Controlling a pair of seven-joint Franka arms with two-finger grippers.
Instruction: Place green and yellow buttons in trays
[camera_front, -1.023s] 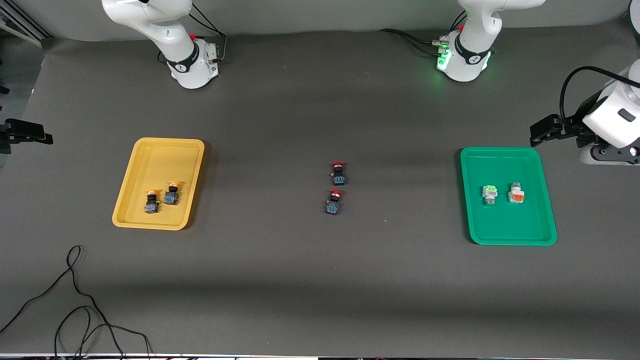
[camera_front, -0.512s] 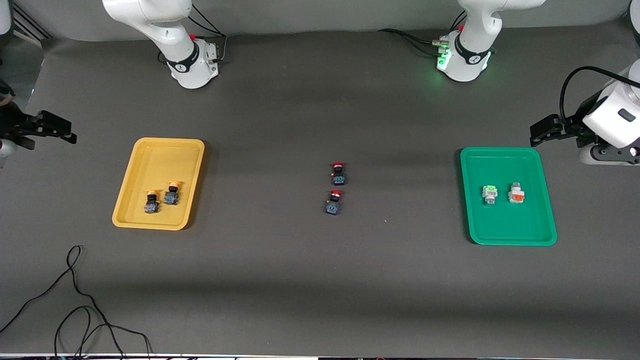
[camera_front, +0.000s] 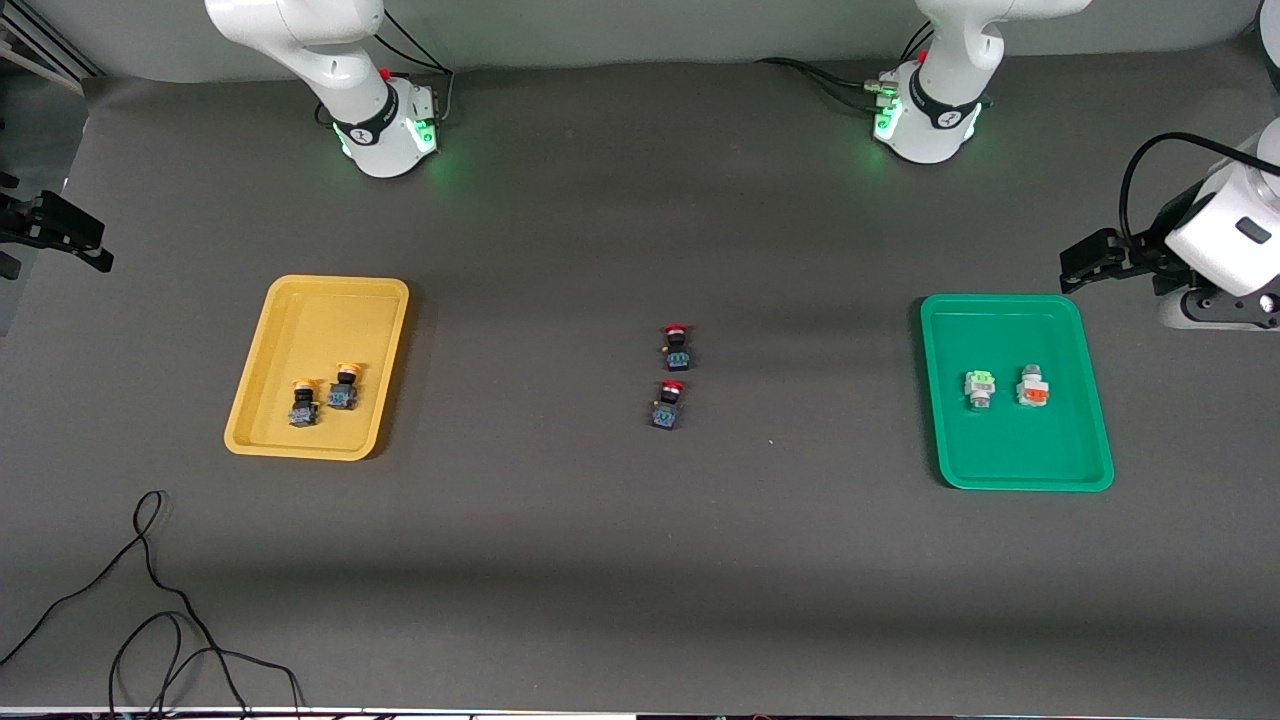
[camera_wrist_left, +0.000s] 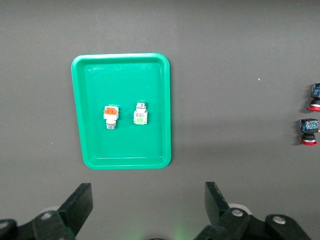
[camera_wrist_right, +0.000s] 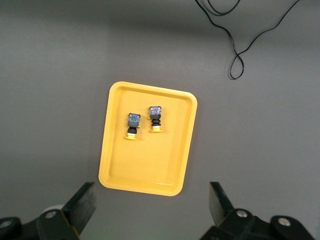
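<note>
Both hands hung empty with fingers spread wide. Left hand (camera_wrist_left: 145, 210) hovered high over the table's edge at the left arm's end, just beside the shallow green plastic tray (camera_front: 1080, 470), which held a white-grey switch with a light green part (camera_front: 980, 388) beside a white-grey switch with an orange part (camera_front: 1032, 387). Right hand (camera_wrist_right: 150, 210) hovered at the right arm's end, near the shallow yellow plastic tray (camera_front: 300, 447) holding two dark-bodied yellow-capped buttons (camera_front: 304, 402). Two red-capped black switches (camera_front: 676, 346) lay on the dark grey table (camera_front: 600, 560) between the trays.
</note>
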